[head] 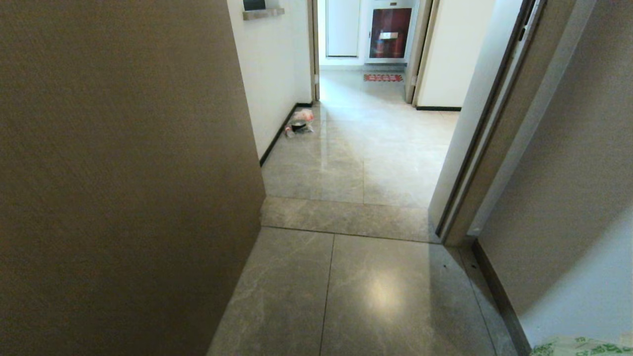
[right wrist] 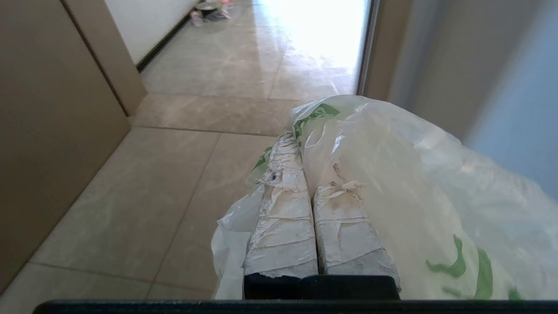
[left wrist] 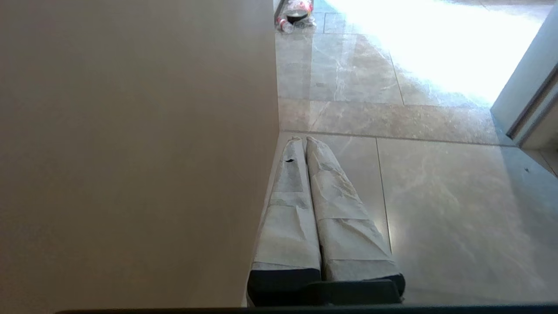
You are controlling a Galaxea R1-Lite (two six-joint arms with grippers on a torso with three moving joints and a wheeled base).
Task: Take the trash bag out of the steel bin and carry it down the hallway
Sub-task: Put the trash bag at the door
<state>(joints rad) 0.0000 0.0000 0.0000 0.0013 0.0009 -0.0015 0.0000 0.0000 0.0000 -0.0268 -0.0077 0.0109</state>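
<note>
The trash bag (right wrist: 392,174), thin white plastic with green print, drapes over and beside my right gripper (right wrist: 305,152), which is shut on its gathered plastic. A corner of the bag (head: 583,346) shows at the lower right of the head view. My left gripper (left wrist: 304,140) is shut on nothing, its taped fingers pressed together well above the floor beside a brown panel. Through the doorway ahead lies the hallway (head: 376,148), with glossy grey tiles. The steel bin is out of view.
A brown panel (head: 123,173) fills the left and a door frame (head: 474,163) stands on the right, with the opening between them. A small heap of litter with a pinkish-red bag (head: 300,122) lies by the left hallway wall. A red mat (head: 383,77) lies far down.
</note>
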